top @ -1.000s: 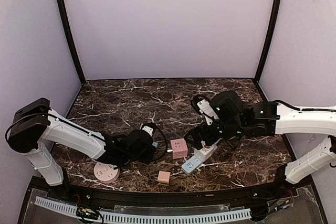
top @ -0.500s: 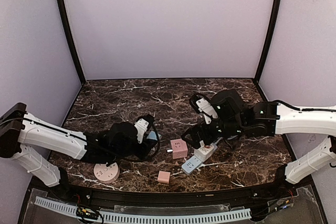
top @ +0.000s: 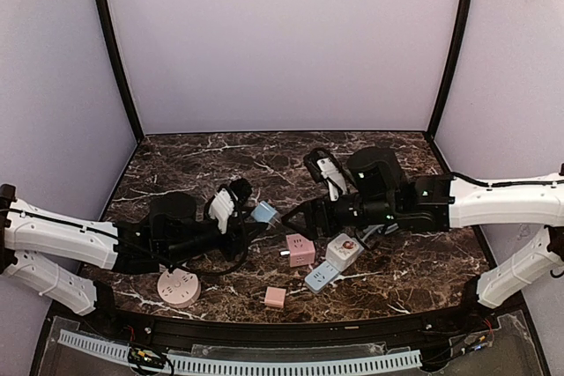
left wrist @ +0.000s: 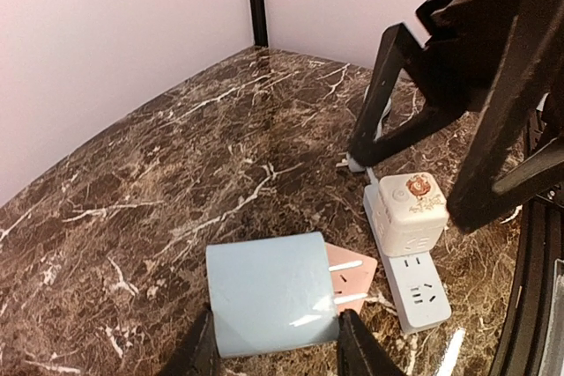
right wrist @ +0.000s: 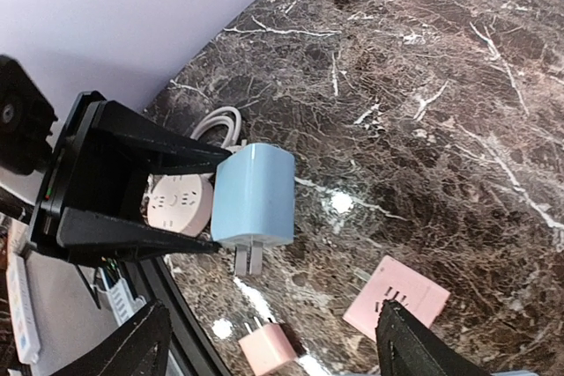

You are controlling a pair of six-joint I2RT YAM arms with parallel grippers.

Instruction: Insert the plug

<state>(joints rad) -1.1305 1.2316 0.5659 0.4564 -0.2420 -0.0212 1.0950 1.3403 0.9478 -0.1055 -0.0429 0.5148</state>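
A light blue plug with two metal prongs is clamped between the black fingers of my left gripper, above the marble table. Seen from the top, the plug hangs left of centre, prongs pointing right and down. My right gripper reaches in from the right. It stands open with nothing between its fingers, and the plug sits just ahead of them. A pale power strip lies below the right gripper, with a white cube adapter seated on it.
A pink cube socket sits beside the strip. Near the front edge lie a small pink plug and a round pink socket. A white cable loops behind the left gripper. Purple walls enclose the table.
The left arm has stretched out and carried the blue plug up. The right gripper left the power strip, swung left toward the plug and narrowed slightly.
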